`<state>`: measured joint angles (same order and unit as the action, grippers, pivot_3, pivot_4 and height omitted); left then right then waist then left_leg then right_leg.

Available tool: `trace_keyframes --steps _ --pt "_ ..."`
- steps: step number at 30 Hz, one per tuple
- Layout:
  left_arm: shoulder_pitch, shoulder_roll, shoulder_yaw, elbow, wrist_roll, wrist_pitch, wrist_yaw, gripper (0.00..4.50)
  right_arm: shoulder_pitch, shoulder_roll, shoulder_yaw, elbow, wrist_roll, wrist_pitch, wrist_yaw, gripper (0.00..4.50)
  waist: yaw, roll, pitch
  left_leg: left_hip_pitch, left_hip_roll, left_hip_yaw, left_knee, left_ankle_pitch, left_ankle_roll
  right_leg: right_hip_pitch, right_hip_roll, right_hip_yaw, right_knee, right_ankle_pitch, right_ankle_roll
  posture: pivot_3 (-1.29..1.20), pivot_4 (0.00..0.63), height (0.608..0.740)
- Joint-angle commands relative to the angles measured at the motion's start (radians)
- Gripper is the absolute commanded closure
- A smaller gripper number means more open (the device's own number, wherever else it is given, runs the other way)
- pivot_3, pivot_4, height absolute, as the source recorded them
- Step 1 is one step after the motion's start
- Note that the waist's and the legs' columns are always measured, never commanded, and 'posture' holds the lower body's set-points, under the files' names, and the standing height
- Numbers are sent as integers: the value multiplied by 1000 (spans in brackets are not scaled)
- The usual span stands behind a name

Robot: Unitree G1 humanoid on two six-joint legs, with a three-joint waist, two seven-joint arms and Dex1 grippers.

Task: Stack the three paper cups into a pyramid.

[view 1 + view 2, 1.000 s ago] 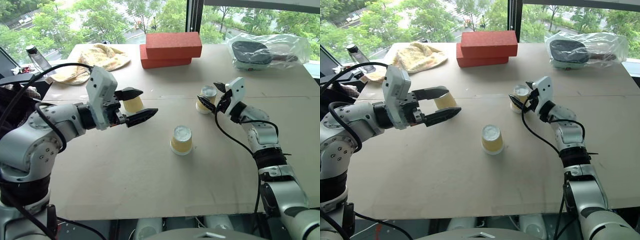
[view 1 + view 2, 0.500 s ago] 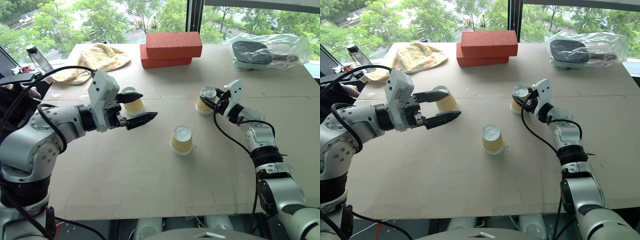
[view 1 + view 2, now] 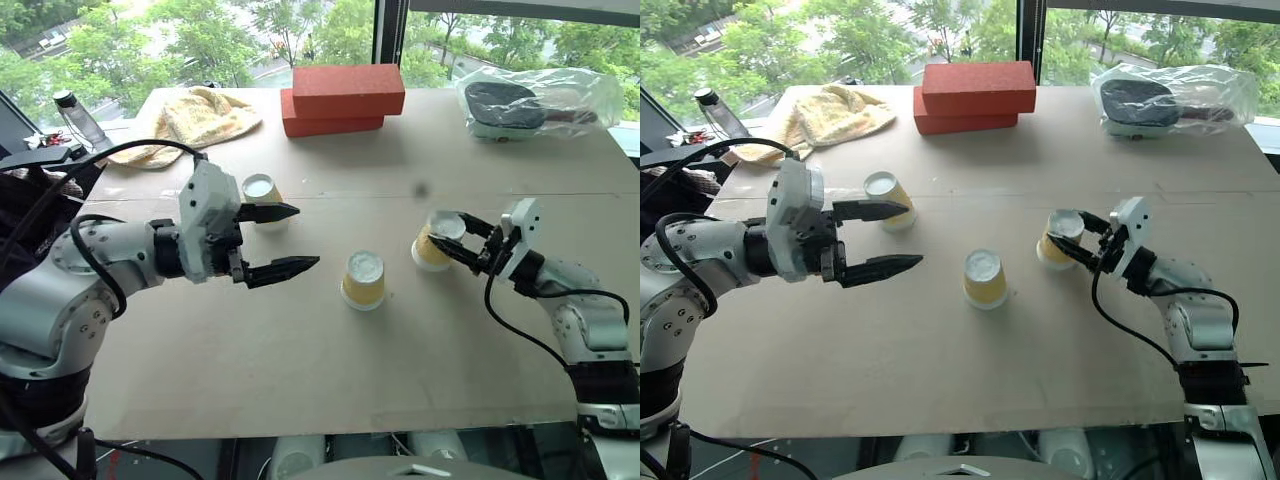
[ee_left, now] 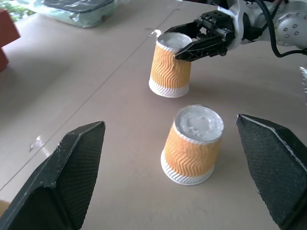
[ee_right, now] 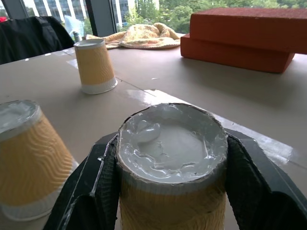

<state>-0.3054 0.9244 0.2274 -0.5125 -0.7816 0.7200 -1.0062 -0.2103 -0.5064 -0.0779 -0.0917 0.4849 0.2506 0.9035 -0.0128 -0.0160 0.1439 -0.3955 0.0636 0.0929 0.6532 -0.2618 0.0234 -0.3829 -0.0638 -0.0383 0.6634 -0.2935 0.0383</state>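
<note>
Pyramid not yet forming: 3 cups sitting apart on desk (image 3: 300,380). Right gripper (image 3: 455,240) fingers grasping right cup (image 3: 433,242); left gripper (image 3: 285,240) fingers spread, holding nothing, between middle cup (image 3: 363,279) and left cup (image 3: 259,192).

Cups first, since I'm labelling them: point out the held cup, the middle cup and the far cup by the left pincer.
held cup (image 3: 432,248), left eye view, yellow side.
middle cup (image 3: 363,280), left eye view, yellow side.
far cup (image 3: 887,198), right eye view, yellow side.

My two arms are made of silver-grey rounded metal segments with black joints between them. A white boxy housing sits behind the left gripper (image 3: 285,240) and a smaller one behind the right gripper (image 3: 447,240). Their fingers are black, pointed and finely textured. Loose black cables run along both arms.
</note>
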Motion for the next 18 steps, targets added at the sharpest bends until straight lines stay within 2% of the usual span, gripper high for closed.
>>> trace_keyframes --steps 1,6,18 --pt "-6 12 18 -26 -18 -42 -39 0 70 -23 12 -113 10 -31 52 2301 0 0 0 0 0 0 0 0 0 0 0 0 0 0 0 0 150 730" --pt "-29 18 -14 1 10 -60 -61 0 131 -3 69 -133 -31 -88 64 2301 1 0 0 1 -1 1 0 0 0 1 0 1 0 0 0 0 150 730" --pt "-62 29 -29 14 6 -56 -79 0 134 40 158 -115 -66 -178 85 2301 1 -1 0 1 -1 0 1 0 0 1 1 1 0 0 0 0 150 730"
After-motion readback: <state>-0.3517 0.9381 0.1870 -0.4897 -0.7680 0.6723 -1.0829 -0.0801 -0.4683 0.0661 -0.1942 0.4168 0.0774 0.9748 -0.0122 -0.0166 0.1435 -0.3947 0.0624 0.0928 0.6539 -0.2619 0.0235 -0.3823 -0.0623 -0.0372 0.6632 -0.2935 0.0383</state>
